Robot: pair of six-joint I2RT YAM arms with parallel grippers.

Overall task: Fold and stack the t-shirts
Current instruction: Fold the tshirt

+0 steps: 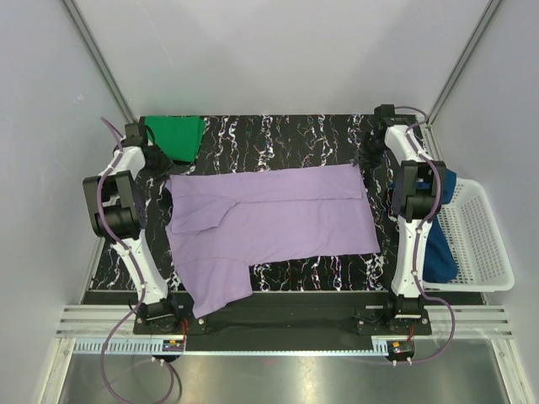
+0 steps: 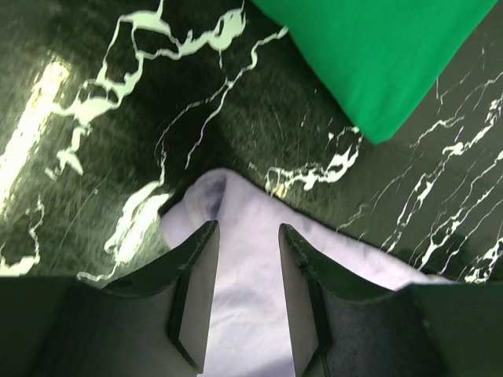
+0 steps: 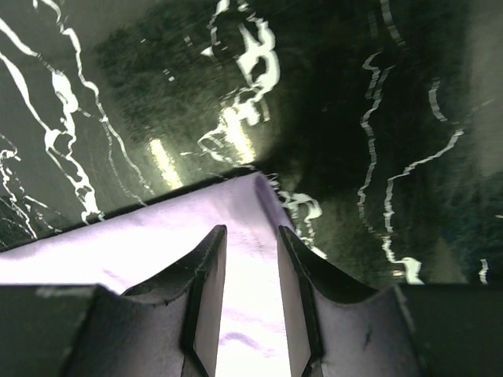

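Observation:
The lavender t-shirt (image 1: 269,219) lies spread across the black marble table (image 1: 278,135), its near left part hanging toward the front edge. My left gripper (image 1: 166,179) (image 2: 247,226) stands over its far left corner (image 2: 212,196), jaws apart, with flat cloth showing between the fingers. My right gripper (image 1: 371,162) (image 3: 251,228) stands over the far right corner (image 3: 255,184) in the same way. A folded green t-shirt (image 1: 175,135) (image 2: 377,55) lies at the far left corner of the table. The dark blue t-shirt (image 1: 440,244) hangs in the basket at the right.
A white mesh basket (image 1: 484,244) sits off the table's right edge, behind the right arm. Grey walls close in the back and sides. The arm bases stand on a rail along the near edge.

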